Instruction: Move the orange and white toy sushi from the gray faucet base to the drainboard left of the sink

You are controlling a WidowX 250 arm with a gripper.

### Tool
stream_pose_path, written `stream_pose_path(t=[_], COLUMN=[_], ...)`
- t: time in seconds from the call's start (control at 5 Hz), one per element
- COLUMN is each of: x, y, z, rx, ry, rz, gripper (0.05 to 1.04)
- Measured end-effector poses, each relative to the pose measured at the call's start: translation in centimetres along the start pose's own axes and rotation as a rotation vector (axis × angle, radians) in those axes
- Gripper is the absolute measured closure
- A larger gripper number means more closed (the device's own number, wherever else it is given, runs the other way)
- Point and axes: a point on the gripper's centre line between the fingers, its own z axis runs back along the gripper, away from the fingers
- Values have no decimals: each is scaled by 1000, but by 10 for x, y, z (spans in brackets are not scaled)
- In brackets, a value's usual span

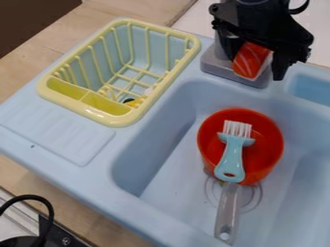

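Note:
At the upper right, the black gripper [256, 61] hangs over the grey base at the sink's back edge. Between its two fingers is an orange-red toy piece with white stripes [250, 59], like salmon sushi, with a white underside. Below, in the blue sink basin [158, 157], stands a red-orange bowl [266, 159]. A brush with a light blue head and white bristles [232, 157] leans over the bowl's front rim, the bowl's grey handle pointing down toward the front of the basin.
A yellow dish rack [106, 119] stands on the left of the sink unit, with a small yellow item [134, 102] inside. Ridged drainboard [55, 130] lies in front of it. A black cable [48, 207] curves at the lower left.

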Motion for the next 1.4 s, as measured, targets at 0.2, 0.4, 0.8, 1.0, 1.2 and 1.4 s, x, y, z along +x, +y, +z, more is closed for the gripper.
stream_pose_path(t=[0.2,0.4,0.8,1.0,1.2,1.4], x=[-1,-1,-22,-47,-72,-91], y=[3,2,-6,-12,-16,-10], z=[-2,-1,13,28,35,46], rx=[15,24,48,79,164,247], ry=[-7,-6,105,143,151,113], rz=[21,27,164,259,335,508], gripper=[505,528,528,528,528,529])
